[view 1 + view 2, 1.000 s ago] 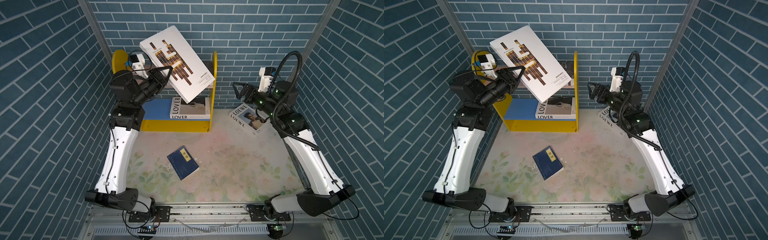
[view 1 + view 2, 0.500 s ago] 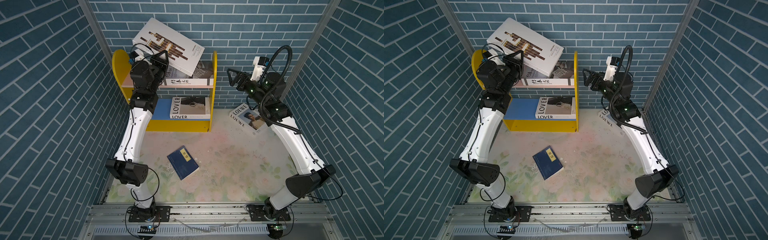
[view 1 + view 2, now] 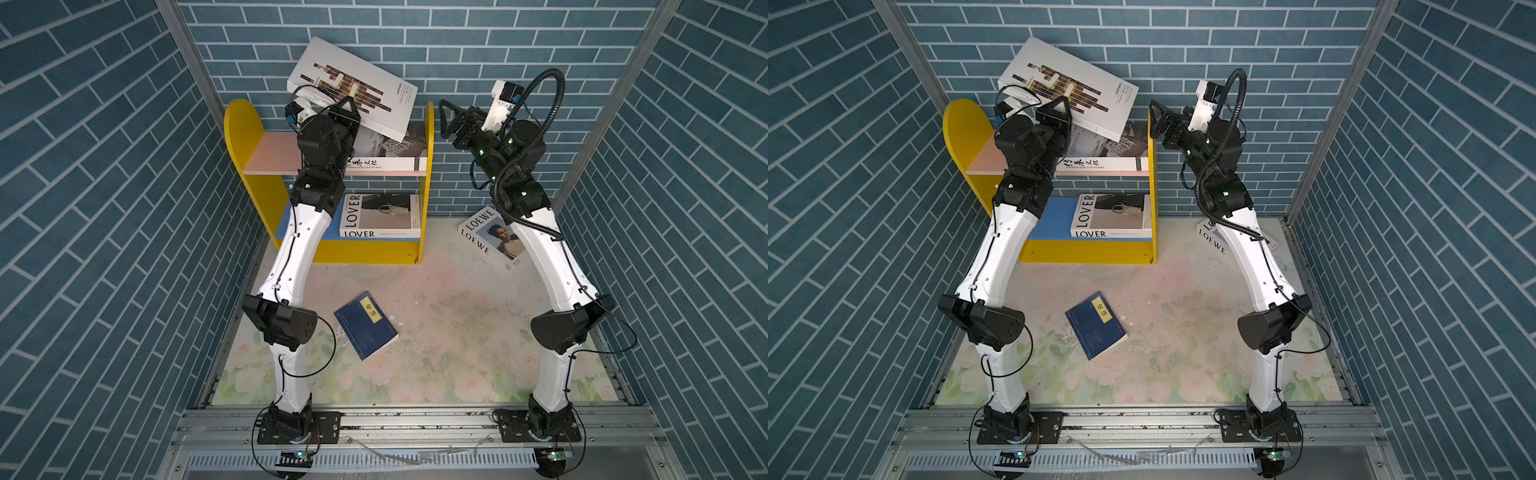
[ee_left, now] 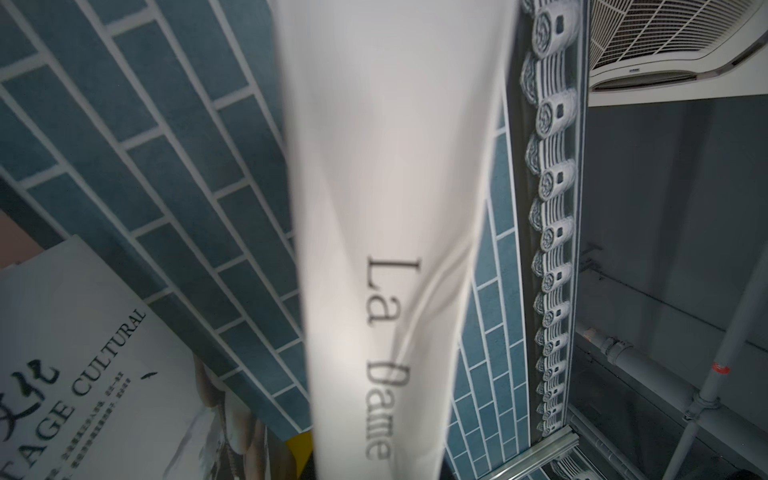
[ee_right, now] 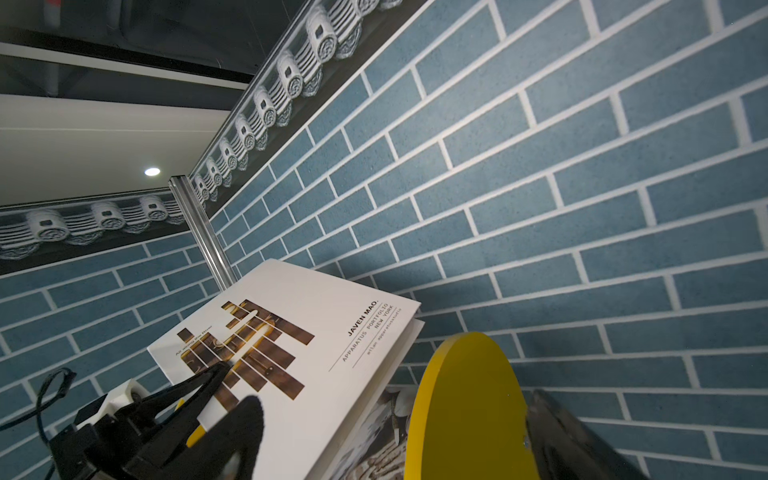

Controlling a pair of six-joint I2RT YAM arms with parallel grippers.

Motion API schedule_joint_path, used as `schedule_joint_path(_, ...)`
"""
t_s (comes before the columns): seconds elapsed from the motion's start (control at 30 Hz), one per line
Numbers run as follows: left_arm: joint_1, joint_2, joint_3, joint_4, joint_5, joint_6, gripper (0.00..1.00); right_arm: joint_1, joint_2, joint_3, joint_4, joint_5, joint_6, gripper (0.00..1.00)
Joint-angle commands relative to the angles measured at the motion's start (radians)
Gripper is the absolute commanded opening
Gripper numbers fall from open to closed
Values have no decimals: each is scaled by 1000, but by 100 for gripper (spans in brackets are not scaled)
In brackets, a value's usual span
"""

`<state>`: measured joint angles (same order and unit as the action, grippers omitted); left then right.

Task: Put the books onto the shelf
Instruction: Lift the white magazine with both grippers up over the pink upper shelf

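My left gripper point(image 3: 350, 113) is shut on the near edge of the white brown-bar book point(image 3: 353, 85), which hangs tilted over the shelf point(image 3: 245, 129); its spine point(image 4: 390, 208) fills the left wrist view. The Heritage Cultural book point(image 3: 382, 164) lies on the pink upper board. On the blue lower board rests the LOVER book point(image 3: 380, 216). My right gripper point(image 3: 449, 124) stands open just right of the shelf's yellow right panel point(image 5: 465, 407), holding nothing. Behind the right arm, the LOEWE book point(image 3: 490, 237) lies on the table. The navy book point(image 3: 365, 324) lies mid-table.
Blue brick walls point(image 3: 104, 166) close in the left, back and right sides, and the shelf stands against the back wall. The floral table mat point(image 3: 457, 332) runs forward to the metal rail point(image 3: 415, 419) where both arm bases are bolted.
The left arm has stretched out and carried the brown-bar book from in front of the shelf to above its upper board. The right gripper has risen and moved left towards the shelf's right panel.
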<state>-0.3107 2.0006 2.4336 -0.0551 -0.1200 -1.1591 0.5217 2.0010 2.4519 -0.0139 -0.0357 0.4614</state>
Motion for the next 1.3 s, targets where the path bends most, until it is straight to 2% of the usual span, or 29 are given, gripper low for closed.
schedule_joint_path(0.0,-23,0,25,17,-45,8,13,24,31,55,-29,85,-56,99)
schedule_joint_path(0.3,-67,19,2,17,-89,3,13,35,74,55,-21,162,-34,99)
schedule_joint_path(0.43,-100,6,-67,77,-122,-1,13,37,78,52,-29,160,-24,99)
schedule_joint_path(0.8,-148,32,-44,54,-148,7,14,44,99,50,-55,143,0,98)
schedule_joint_path(1.13,-178,15,-87,32,-152,6,22,51,112,50,-58,154,-3,99)
schedule_joint_path(1.27,-179,2,-116,38,-141,-1,29,51,114,50,-64,158,-4,98)
